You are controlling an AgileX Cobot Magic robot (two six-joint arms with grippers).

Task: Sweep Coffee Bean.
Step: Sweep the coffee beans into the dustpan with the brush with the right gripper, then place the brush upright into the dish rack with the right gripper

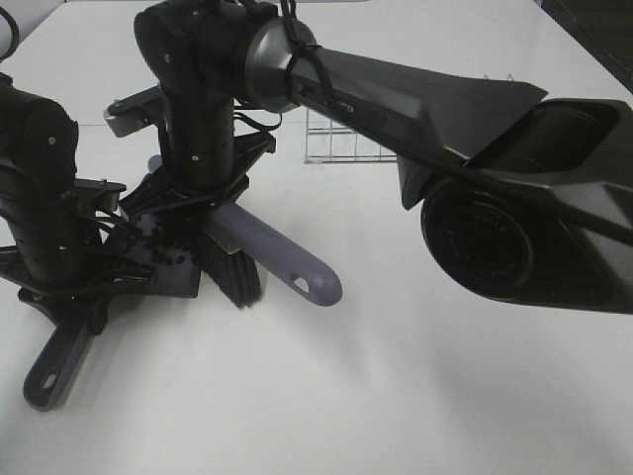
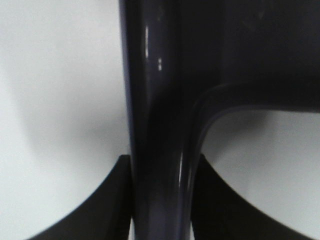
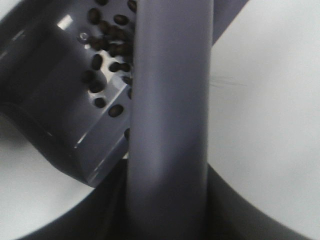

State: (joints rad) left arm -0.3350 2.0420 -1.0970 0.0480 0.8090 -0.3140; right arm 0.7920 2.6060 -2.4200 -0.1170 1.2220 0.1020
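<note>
Holding the dustpan (image 3: 50, 100) flat on the white counter (image 1: 415, 396) is the job of the left claw (image 2: 160, 212). It is squeezed tight on the dustpan handle (image 2: 155, 115), and I think it grips there so the pan does not slide when the brush pushes at it. The right claw (image 3: 167, 215) reaches across the middle and is clamped on the brush (image 3: 170, 100), on its long grey-purple stick. The brush hangs with its black bristles (image 1: 229, 279) pointing down, right at the open mouth of the pan. They touch the counter or are very near it; I cannot tell which. That way the bristles can push small things in. The coffee beans (image 3: 107, 65) are inside the dustpan, in a dark little heap on its floor, close to the brush. One or two sit near the pan's front edge, partly hidden by the stick. I see no beans loose on the bare counter, but the arms hide part of it, so the sweeping looks nearly done. A wire rack (image 1: 341, 148) stands behind, well apart. Next the pan should be kept level, or the beans could roll out.
</note>
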